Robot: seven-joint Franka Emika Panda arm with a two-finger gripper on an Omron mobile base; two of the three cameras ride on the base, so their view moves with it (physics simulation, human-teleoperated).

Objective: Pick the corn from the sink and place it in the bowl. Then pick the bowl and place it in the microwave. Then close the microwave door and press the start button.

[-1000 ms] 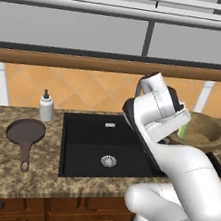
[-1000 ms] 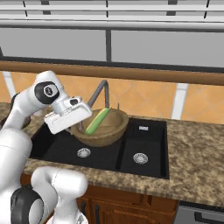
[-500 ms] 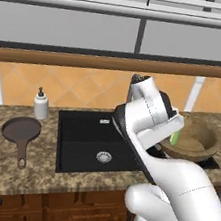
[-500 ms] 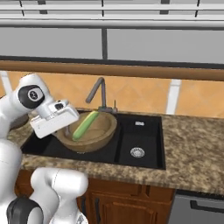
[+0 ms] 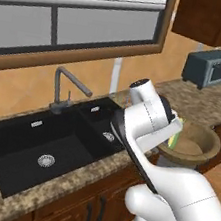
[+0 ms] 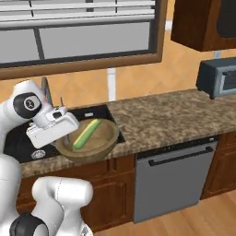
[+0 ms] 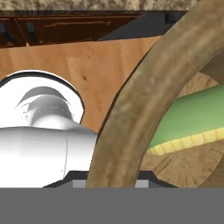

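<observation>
The view has swung right since a moment ago: the toaster oven and dishwasher are newly in sight, and the bowl is still carried in the hand.

The white arm's hand (image 6: 66,137) is clamped narrow on the near rim of the round tan-brown wooden bowl (image 6: 99,146), holding it in the air just off the front edge of the speckled granite surface (image 6: 161,115), beside the black two-basin sink (image 5: 41,142). The long, mostly green corn cob with a yellow strip along its side lies slanted inside the bowl. In the hand view the bowl's thick rim (image 7: 144,105) crosses close in front, with the corn (image 7: 192,118) behind it. A grey toaster oven (image 6: 219,78) stands far along the surface, and a steel-grey dishwasher (image 6: 177,177) sits below.
</observation>
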